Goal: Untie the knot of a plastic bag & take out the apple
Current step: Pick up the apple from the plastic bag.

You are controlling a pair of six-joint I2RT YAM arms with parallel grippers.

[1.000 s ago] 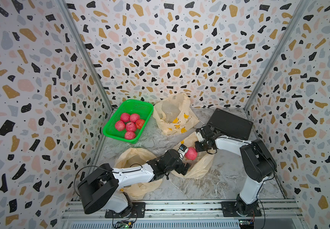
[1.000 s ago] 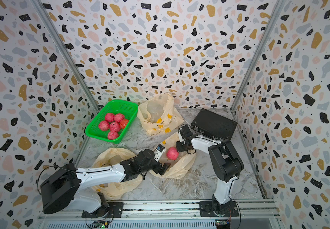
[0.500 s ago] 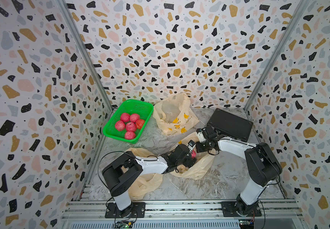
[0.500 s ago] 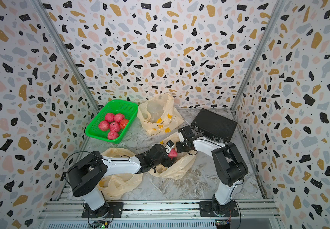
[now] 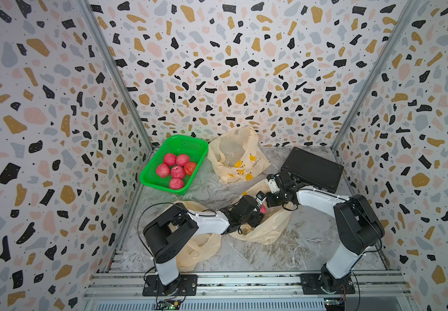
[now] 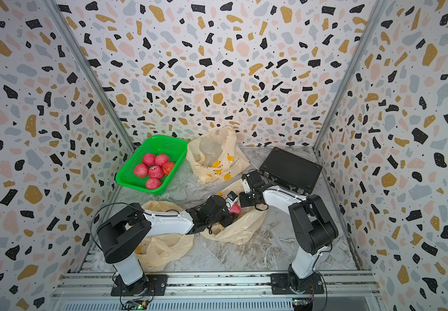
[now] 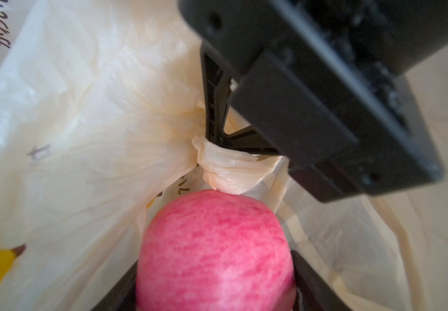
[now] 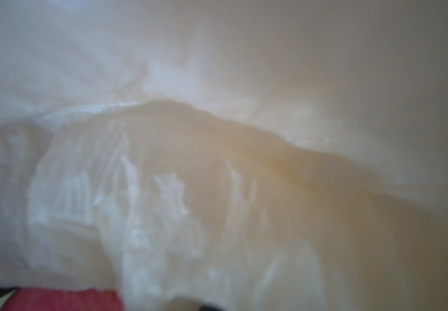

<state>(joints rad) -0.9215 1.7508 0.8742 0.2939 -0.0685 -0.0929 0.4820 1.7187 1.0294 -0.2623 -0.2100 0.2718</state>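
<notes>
The left gripper (image 7: pixel 214 261) has its jaws on either side of the apple (image 7: pixel 214 242), both pressed to its skin, so the fruit fills the gap between them. The apple sits in the open mouth of the bag (image 7: pixel 82 134), and in both top views only a small red patch shows past the gripper's black body (image 6: pixel 235 208). Just beyond the apple, the right gripper (image 7: pixel 225 145) has its jaws pinched tight on the knot (image 7: pixel 228 169), a twisted wad of the bag's plastic, which hangs from the tips and touches the apple's top. The right wrist view is blurred plastic, with a red strip at one edge.

The bag lies crumpled mid-table (image 5: pixel 298 242), between the two arms. A limp bag (image 5: pixel 201 250) lies beside the left arm's base. At the back stand a green basket (image 5: pixel 198 145) with six other apples (image 5: pixel 177 172), a back bag (image 5: pixel 233 161) just beside it, and a black case (image 5: pixel 311 169) behind the right arm.
</notes>
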